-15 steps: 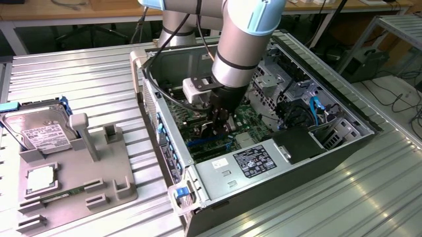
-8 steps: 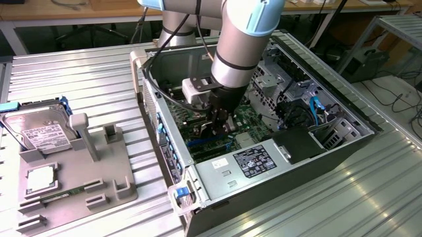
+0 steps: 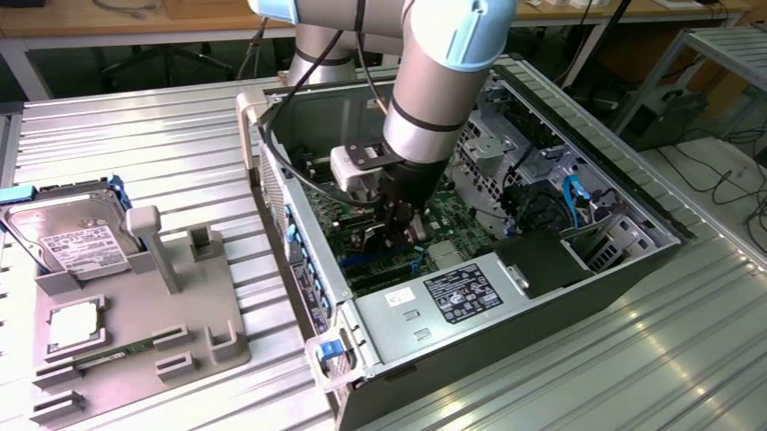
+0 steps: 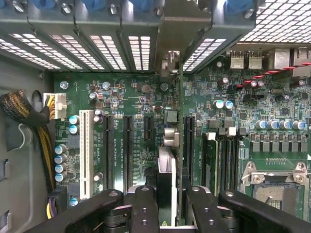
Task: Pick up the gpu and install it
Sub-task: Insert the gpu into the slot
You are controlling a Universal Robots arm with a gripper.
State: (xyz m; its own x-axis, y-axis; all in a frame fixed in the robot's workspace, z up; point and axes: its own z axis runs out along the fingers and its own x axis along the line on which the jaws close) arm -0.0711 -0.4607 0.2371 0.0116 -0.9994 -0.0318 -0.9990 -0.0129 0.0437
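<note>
My gripper (image 3: pixel 401 232) reaches down inside the open computer case (image 3: pixel 623 193), over the green motherboard (image 3: pixel 450 215). It is shut on the gpu (image 4: pixel 166 174), a green card with a silver and black cooler, seen edge-on between my two black fingers (image 4: pixel 146 208). The card stands on edge over the motherboard's slot area, between a short black slot (image 4: pixel 148 128) and a long black slot (image 4: pixel 188 145). Its far end runs toward the rear bracket openings (image 4: pixel 171 63) of the case. I cannot tell whether its lower edge touches a slot.
A white slot (image 4: pixel 86 153) and two long black slots (image 4: pixel 108 155) lie beside the card; a memory stick (image 4: pixel 210 160) and the bare CPU socket (image 4: pixel 277 187) are on the other side. On the exterior view's left, a grey fixture tray (image 3: pixel 132 332) holds a hard drive (image 3: pixel 78 238), a CPU (image 3: pixel 74 325) and a memory stick (image 3: pixel 114 352).
</note>
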